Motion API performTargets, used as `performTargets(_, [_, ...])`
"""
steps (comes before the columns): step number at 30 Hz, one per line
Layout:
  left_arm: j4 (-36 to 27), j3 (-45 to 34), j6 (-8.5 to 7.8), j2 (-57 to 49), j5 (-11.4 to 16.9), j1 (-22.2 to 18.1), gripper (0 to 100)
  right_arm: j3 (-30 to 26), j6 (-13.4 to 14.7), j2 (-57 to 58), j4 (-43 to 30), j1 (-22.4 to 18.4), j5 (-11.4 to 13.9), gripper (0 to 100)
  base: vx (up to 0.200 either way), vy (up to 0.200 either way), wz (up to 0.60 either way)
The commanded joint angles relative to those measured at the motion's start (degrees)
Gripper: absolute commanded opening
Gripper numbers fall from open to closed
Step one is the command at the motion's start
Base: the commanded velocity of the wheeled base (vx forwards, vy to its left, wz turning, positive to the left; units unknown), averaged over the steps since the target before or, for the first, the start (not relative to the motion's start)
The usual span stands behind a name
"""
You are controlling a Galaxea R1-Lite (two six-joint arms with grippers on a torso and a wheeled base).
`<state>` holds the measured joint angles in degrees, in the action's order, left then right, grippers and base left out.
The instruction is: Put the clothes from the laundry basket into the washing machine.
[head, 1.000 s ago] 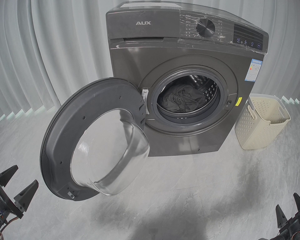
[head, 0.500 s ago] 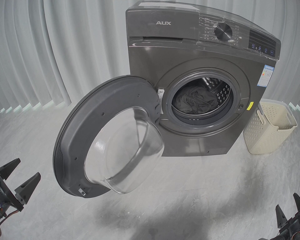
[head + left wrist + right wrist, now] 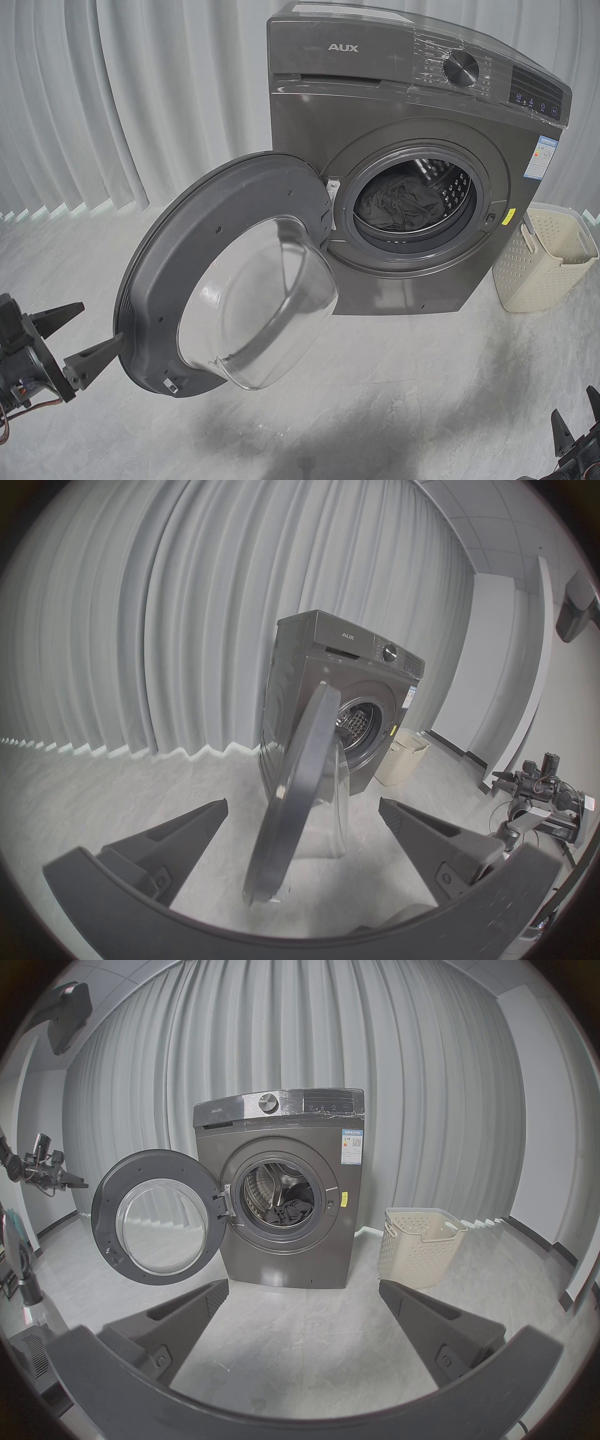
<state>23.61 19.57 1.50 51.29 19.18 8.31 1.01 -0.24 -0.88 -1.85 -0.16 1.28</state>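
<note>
Grey door [image 3: 187, 262] rim just right of released left gripper [image 3: 101, 324], lower left. Right gripper [image 3: 572, 403] released too, farther off.

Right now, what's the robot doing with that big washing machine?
The washing machine has its round door wide open, and dark clothes lie inside the drum. The laundry basket stands on the floor beside the machine, with nothing showing above its rim. Neither pincer holds anything: the left pincer is open next to the door's outer edge, and the right pincer is open, low and away from the machine.
</note>
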Motion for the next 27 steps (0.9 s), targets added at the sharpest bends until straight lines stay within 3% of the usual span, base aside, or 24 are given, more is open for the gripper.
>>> performTargets(1, [4.95,1.00,-0.53,9.71,0.25,0.74,100,-0.31,-0.02,0.88,0.01,-0.02,0.04,100,0.000,0.000,0.00])
performTargets(4, [9.08,1.00,-1.41,12.79,0.07,0.74,100,-0.31,-0.02,0.88,0.01,-0.02,0.04,100,0.000,0.000,0.00])
performTargets(8, [9.96,1.88,-1.68,14.81,0.16,1.35,100,-0.31,-0.02,0.88,0.01,-0.02,0.04,100,0.000,0.000,0.00])
performTargets(13, [10.22,3.99,-0.71,16.57,-0.10,7.15,100,-0.31,-0.02,0.88,0.01,-0.02,0.04,100,0.000,0.000,0.00])
performTargets(16, [10.22,7.68,1.40,17.97,-0.63,13.04,100,-0.31,-0.02,0.88,0.01,-0.02,0.04,100,0.000,0.000,0.00])
performTargets(21, [10.14,12.25,7.11,18.94,-5.03,20.43,100,-0.31,-0.02,0.88,0.01,-0.02,0.04,100,0.000,0.000,0.00])
performTargets(27, [10.05,13.31,8.61,19.11,-6.43,25.52,100,-0.31,-0.02,0.88,0.01,-0.02,0.04,100,0.000,0.000,0.00])
